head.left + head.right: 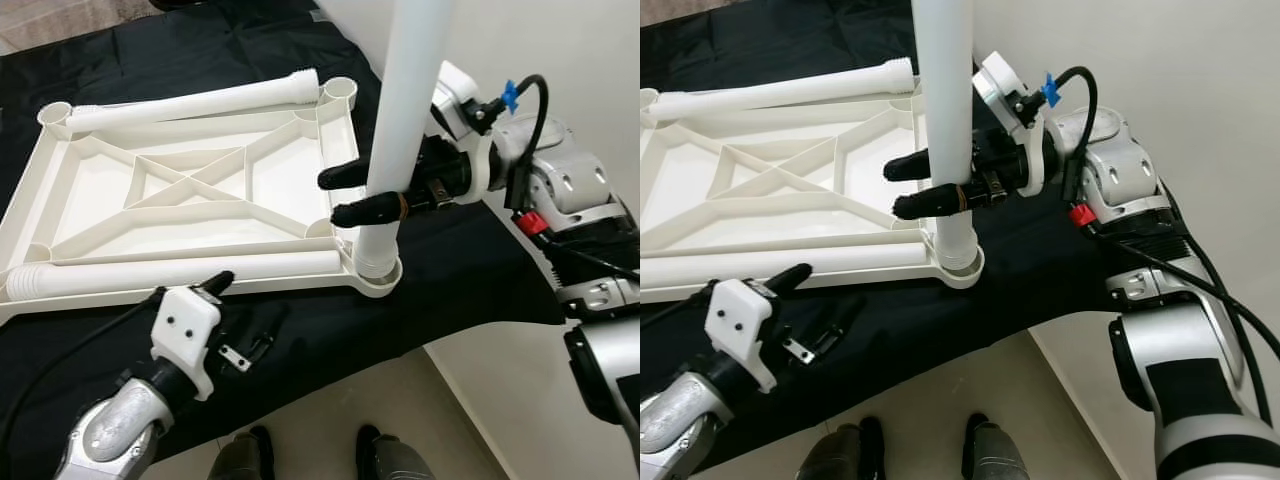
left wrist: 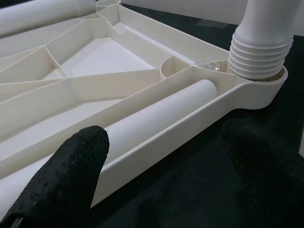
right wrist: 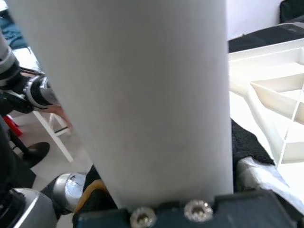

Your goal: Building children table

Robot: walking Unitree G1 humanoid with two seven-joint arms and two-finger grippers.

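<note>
black cloth [image 1: 470,270], pale floor [image 1: 330,400]

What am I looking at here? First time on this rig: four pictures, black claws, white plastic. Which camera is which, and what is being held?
It is a humanoid robot with two silver arms, each ending in two black fingers. The two wide pictures come from its head, looking down at a black cloth spread over a surface. The other two come from cameras on its wrists, looking along the fingers.

On the cloth lies a white tabletop upside down, ribs showing. Two loose legs lie across it, one at the far edge and one at the near edge.

The right gripper is shut on a third leg, holding it upright with its threaded end in the near right corner socket. The left gripper hovers open by the tabletop's near edge, holding nothing.
</note>
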